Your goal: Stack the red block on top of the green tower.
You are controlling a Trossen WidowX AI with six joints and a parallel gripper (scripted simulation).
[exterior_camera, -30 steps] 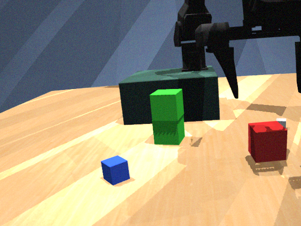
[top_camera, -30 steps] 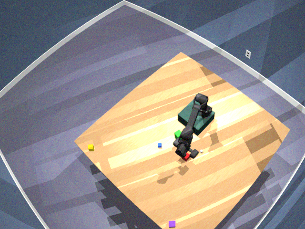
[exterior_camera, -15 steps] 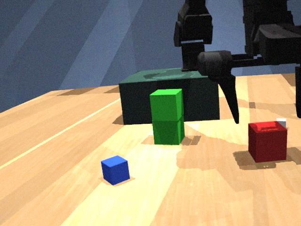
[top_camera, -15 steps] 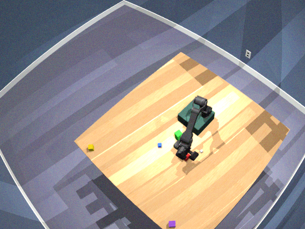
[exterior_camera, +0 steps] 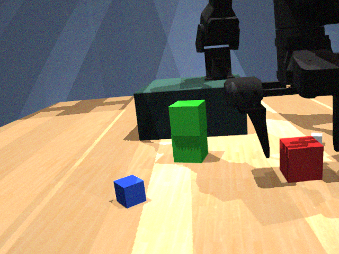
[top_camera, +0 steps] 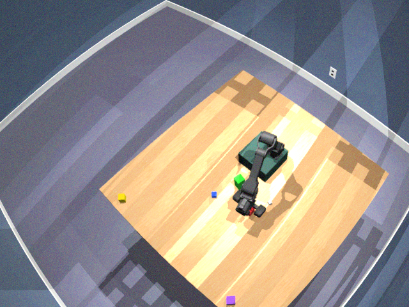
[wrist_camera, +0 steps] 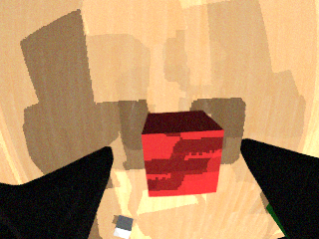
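The red block (top_camera: pixel 251 211) (exterior_camera: pixel 303 165) (wrist_camera: pixel 183 164) stands on the wooden table, with shadow across it. My gripper (top_camera: pixel 248 204) (exterior_camera: pixel 302 153) (wrist_camera: pixel 177 149) is wide open and points down over it. In the wrist view one finger is on each side of the block, with a gap on both sides. The fingertips seem to be above the table; their exact height is unclear. The green tower (top_camera: pixel 239 180) (exterior_camera: pixel 188 120) stands upright beside the arm, two blocks high in the exterior view. Only a green sliver (wrist_camera: pixel 275 219) shows behind a finger in the wrist view.
A small blue block (top_camera: pixel 213 194) (exterior_camera: pixel 130 191) lies near the tower. A tiny white block (top_camera: pixel 270 203) (exterior_camera: pixel 317 136) (wrist_camera: pixel 123 226) is near the red one. The dark green base (top_camera: pixel 247 157) (exterior_camera: pixel 153 117) stands behind the tower. Yellow (top_camera: pixel 121 197) and purple (top_camera: pixel 230 300) blocks lie far off.
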